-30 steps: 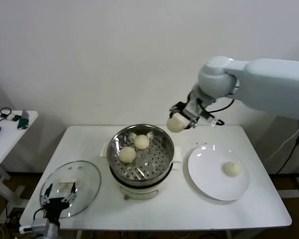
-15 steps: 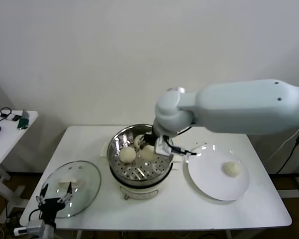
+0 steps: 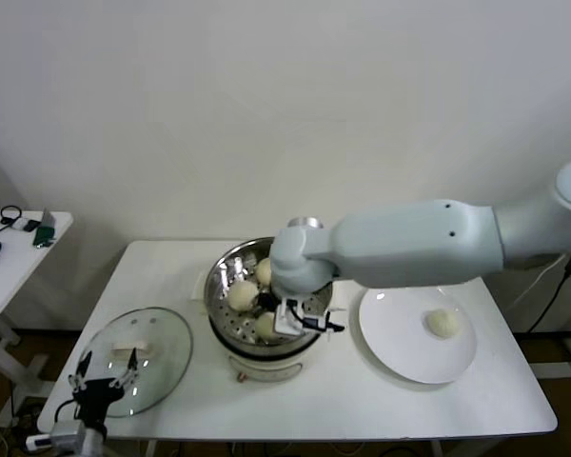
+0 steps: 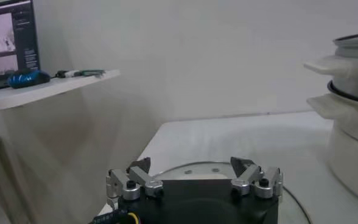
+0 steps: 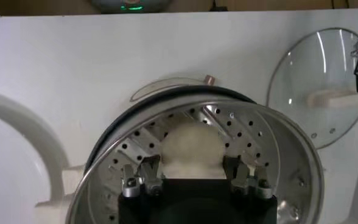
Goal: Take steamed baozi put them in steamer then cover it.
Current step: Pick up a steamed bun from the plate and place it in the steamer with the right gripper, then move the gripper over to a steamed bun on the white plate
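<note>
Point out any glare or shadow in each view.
Head view: window glare on the white plate, soft shadows under the steamer. Right wrist view: bright reflections on the steamer wall and streaks on the glass lid. Left wrist view: even light, dim shadow under the side shelf.

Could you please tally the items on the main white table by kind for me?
Baozi: 4, with 3 in the steamer, one of them between the right gripper's fingers, and 1 on the plate
Steamer: 1
Glass lid: 1
White plate: 1
Total: 7
</note>
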Robot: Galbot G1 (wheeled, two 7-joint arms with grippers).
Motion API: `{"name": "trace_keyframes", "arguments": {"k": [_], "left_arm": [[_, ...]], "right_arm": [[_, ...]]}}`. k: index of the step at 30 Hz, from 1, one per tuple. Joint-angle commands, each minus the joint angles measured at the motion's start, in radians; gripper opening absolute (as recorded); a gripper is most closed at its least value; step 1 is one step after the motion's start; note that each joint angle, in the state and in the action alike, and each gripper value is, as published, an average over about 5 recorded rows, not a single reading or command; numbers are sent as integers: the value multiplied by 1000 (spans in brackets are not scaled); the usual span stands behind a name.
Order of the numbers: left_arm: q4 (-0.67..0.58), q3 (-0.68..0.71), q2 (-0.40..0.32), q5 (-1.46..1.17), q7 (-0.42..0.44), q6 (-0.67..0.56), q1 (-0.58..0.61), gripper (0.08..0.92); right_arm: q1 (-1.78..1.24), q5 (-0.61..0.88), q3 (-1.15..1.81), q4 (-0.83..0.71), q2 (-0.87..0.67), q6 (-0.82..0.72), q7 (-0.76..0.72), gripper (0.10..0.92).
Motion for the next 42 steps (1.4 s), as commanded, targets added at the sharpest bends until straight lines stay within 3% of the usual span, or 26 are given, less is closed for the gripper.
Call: {"name": "trace_keyframes", "arguments": {"k": [1,7,11,18,22,27,30,35,42], "left_arm": [[3,-1,1,-3,0,-1,-2,823],[8,1,1,-3,0,-1,-6,823],[11,5,-1,-1,0,-1,-8,823],[5,7,-4,3,4,4,-12,823],[6,6,0,2,4,5,-17,823],[11,10,1,-3,3,4,-24,823],[14,14,-1,-4,1,4,-30,823],[16,16,2,-9,1,1,-32,823],[27,12,8,-13,2,-2,-29,823]], "right_arm": [[-63,-15,5,-44,38,-5,7,701],[-49,19,24,-59,31,11,16,803],[-12,90,52,-65,-4,10,4,820],[141,444,82,-118,-178,-16,-157,823],[255,695,6,-179,-303,-113,-213,823],[370,838,-188,-227,-462,-205,-223,823],[350,830,-248,-237,-566,-233,-220,823],[200,669,-230,-290,-709,-236,-201,823],[-86,421,-24,-424,-767,-186,-192,823]]}}
